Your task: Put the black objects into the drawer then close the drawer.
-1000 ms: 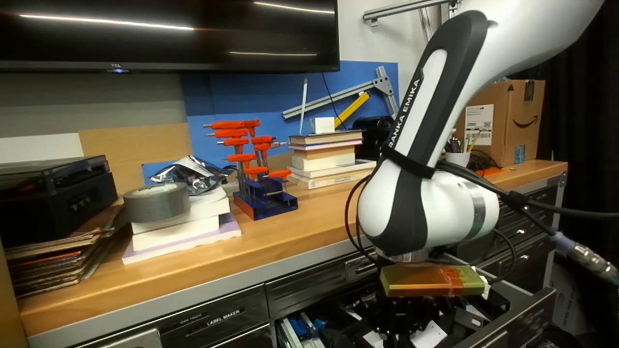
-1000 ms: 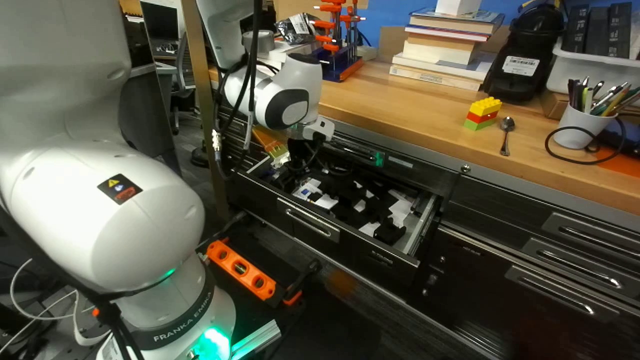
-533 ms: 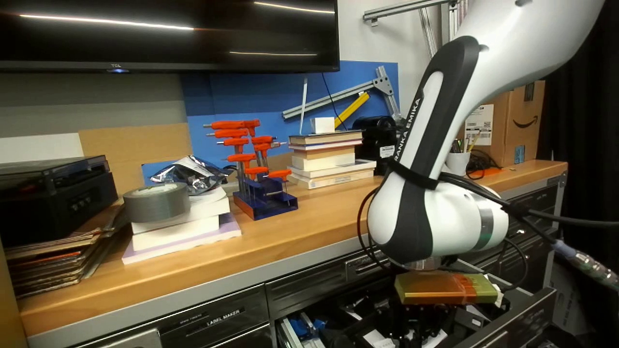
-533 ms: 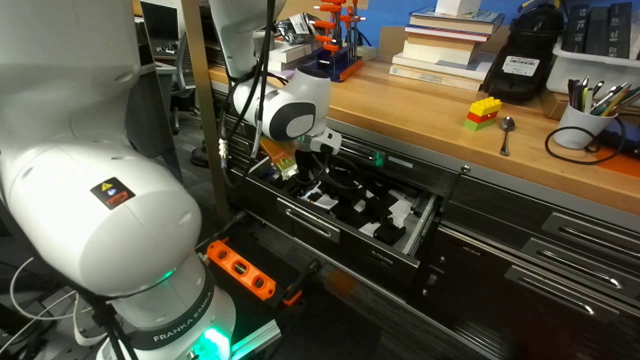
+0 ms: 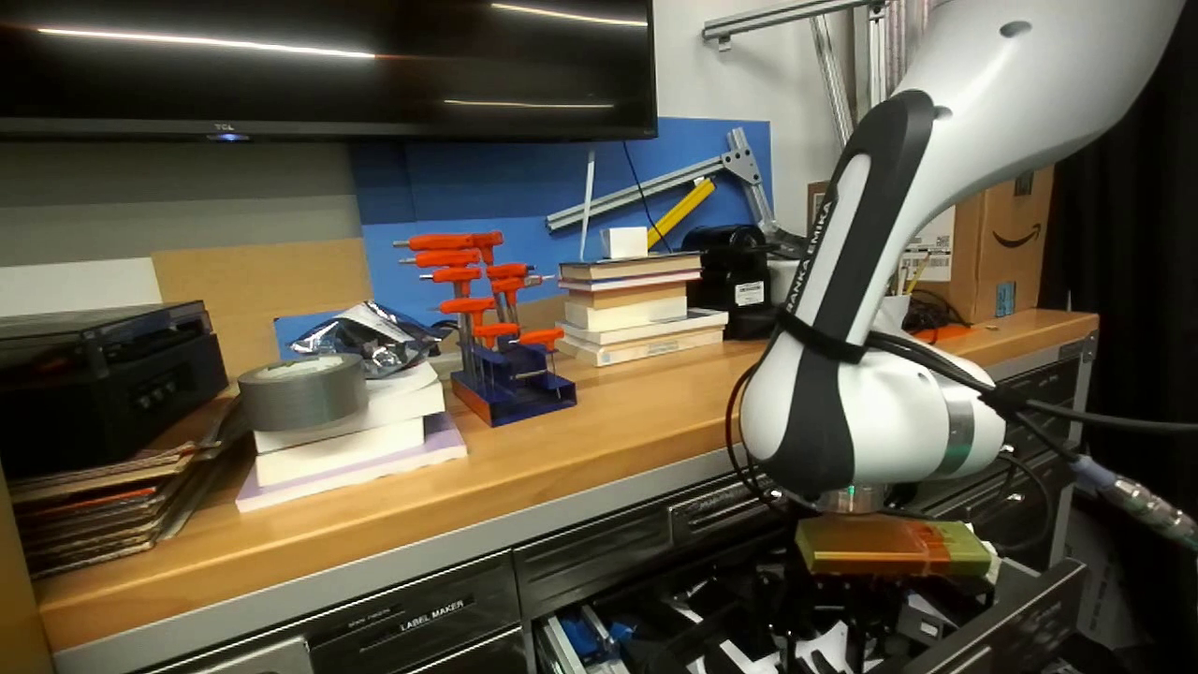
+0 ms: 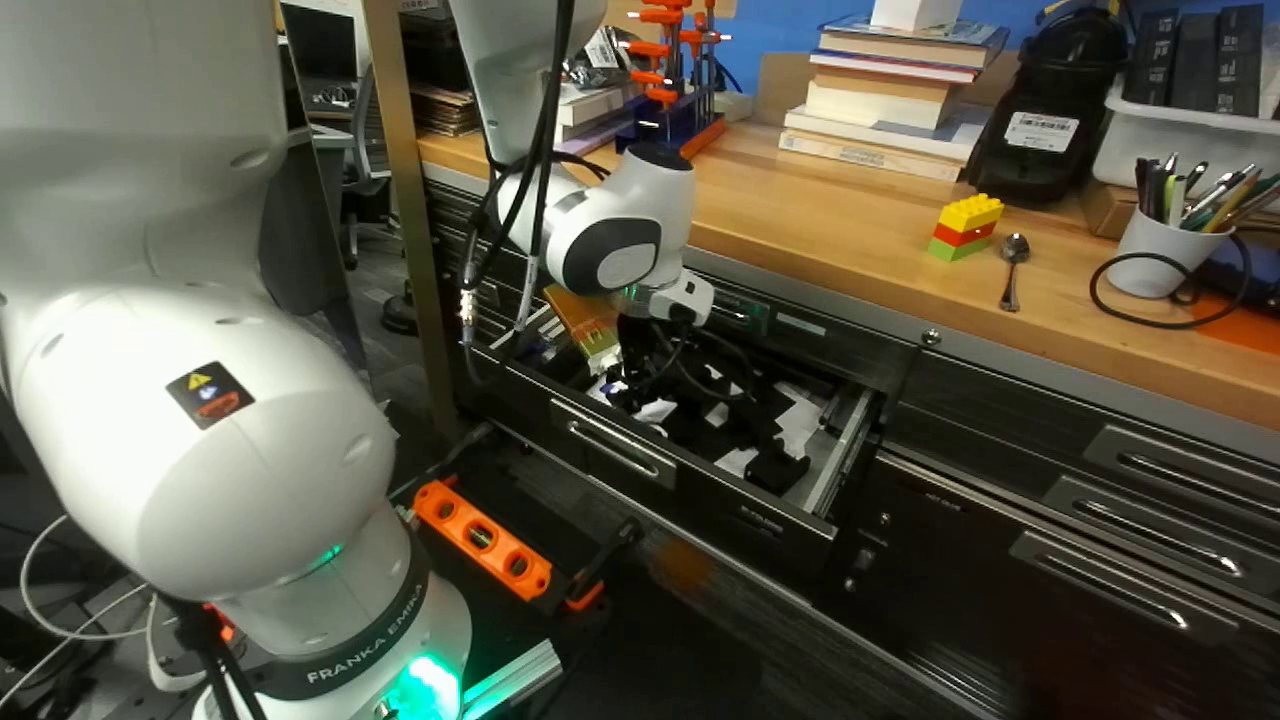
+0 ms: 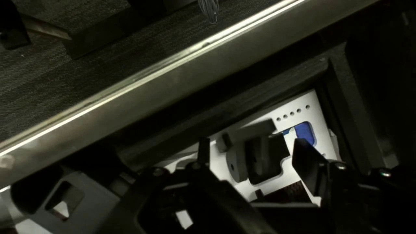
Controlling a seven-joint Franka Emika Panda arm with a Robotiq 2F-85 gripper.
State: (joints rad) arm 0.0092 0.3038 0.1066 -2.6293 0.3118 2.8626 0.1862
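Between the fingers [image 7: 204, 152] of the gripper [image 7: 252, 149], in the wrist view, sits a dark knobby piece [image 7: 240, 156] over a white plate [image 7: 291, 172]. The fingers are spread wide, with a gap on either side of the piece, so nothing looks gripped; whether the tips reach down to its level I can't tell. The tool hangs over the drawer [image 6: 705, 490], which is pulled out beneath it, and the front wall [image 7: 182, 81] runs beyond the fingertips. Well apart from the tool, toward one end of the same drawer, lies a black block [image 6: 777, 467].

My guess at the step: settling pieces in the drawer before it gets pushed in, though one moment doesn't show whether this piece is about to be taken or left. If left, lift straight up with the fingers spread, so neither tip drags the piece or hooks the plate's cutouts. If it needs moving, centre the tool over the thick part, go down slowly and squeeze on that. Mind the taped box [image 5: 889, 548] beside the tool; it sits low over the drawer and wants room from the front wall. Before pushing, check that nothing below the tool stands above the rim; then bring the fingers together, come round outside the front wall and push squarely near the handle [image 6: 615, 447] so the drawer doesn't bind.
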